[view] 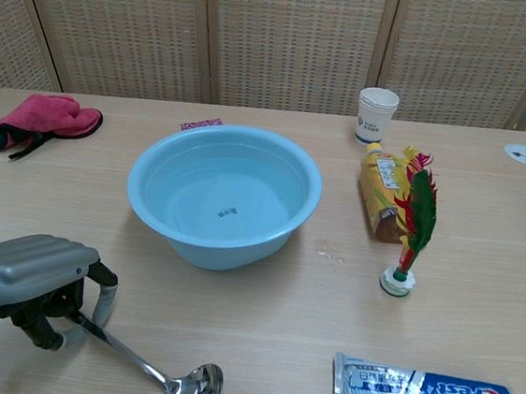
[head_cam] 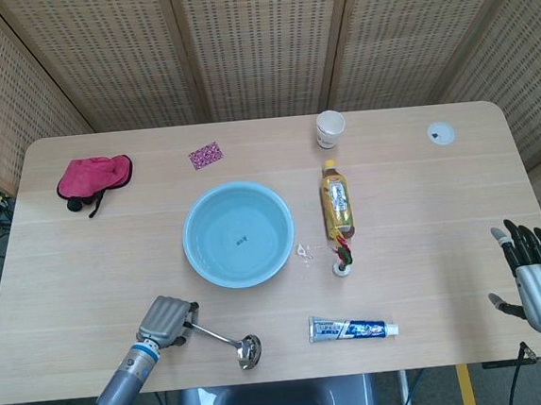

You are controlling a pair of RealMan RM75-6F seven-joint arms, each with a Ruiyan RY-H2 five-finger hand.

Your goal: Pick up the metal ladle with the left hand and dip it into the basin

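My left hand (head_cam: 167, 320) (view: 31, 277) sits near the table's front edge, left of centre, and grips the handle of the metal ladle (head_cam: 228, 342) (view: 159, 380). The handle slants from the hand toward the front right, and the shiny bowl lies at the front edge. The light blue basin (head_cam: 239, 234) (view: 224, 193) holds water and stands behind the ladle, apart from it. My right hand (head_cam: 539, 276) hovers at the front right with its fingers spread and nothing in it; the chest view does not show it.
A toothpaste tube (head_cam: 352, 328) (view: 430, 393) lies right of the ladle's bowl. A feathered shuttlecock (head_cam: 340, 256) (view: 411, 222) and a lying bottle (head_cam: 336, 199) (view: 381, 192) sit right of the basin. A paper cup (head_cam: 329, 128), a pink cloth (head_cam: 94, 175) and a small card (head_cam: 206, 154) are further back.
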